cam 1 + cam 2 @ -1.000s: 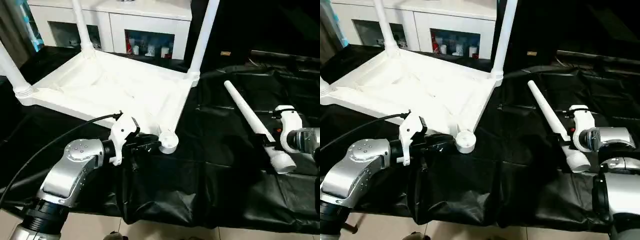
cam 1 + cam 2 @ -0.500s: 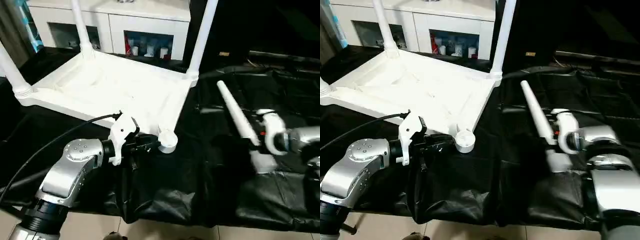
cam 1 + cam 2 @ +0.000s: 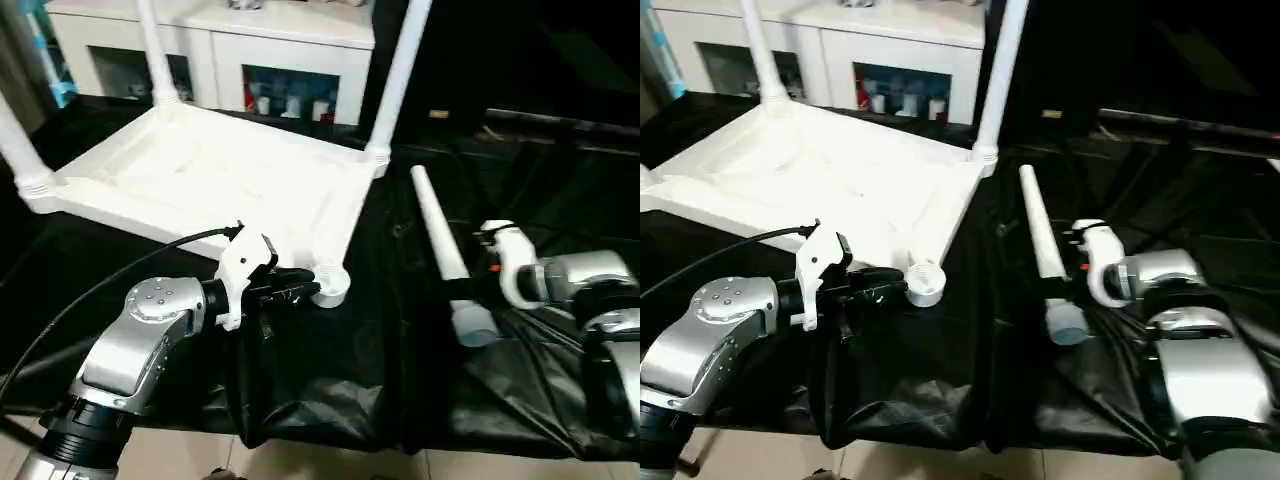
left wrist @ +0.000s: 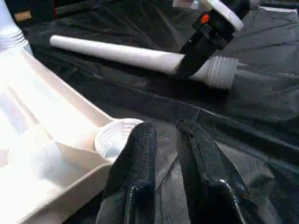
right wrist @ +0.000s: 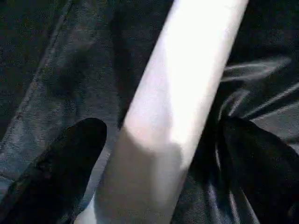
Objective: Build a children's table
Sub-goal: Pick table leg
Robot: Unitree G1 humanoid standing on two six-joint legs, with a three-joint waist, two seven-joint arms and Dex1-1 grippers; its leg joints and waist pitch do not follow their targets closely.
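Observation:
The children's table (image 3: 200, 170) lies upside down on the black-draped work table, with three white legs (image 3: 400, 70) standing up from its corners. Its near corner socket (image 3: 330, 285) holds no leg. My left gripper (image 3: 305, 285) hovers right beside that socket, its fingers (image 4: 138, 149) a narrow gap apart with nothing between them. A loose white leg (image 3: 440, 240) lies slanted to the right of the table, threaded end (image 3: 472, 325) towards me. My right gripper (image 3: 470, 290) is open around it near that end, one finger (image 5: 60, 158) on each side.
A white cabinet (image 3: 290, 40) with glass-fronted shelves stands behind the work table. The black drape (image 3: 330, 400) hangs over the near edge down to the tiled floor. A black cable (image 3: 120, 270) runs along my left forearm.
My right gripper has moved the loose leg leftwards, closer to the table and its free socket. The left gripper has stayed beside the socket.

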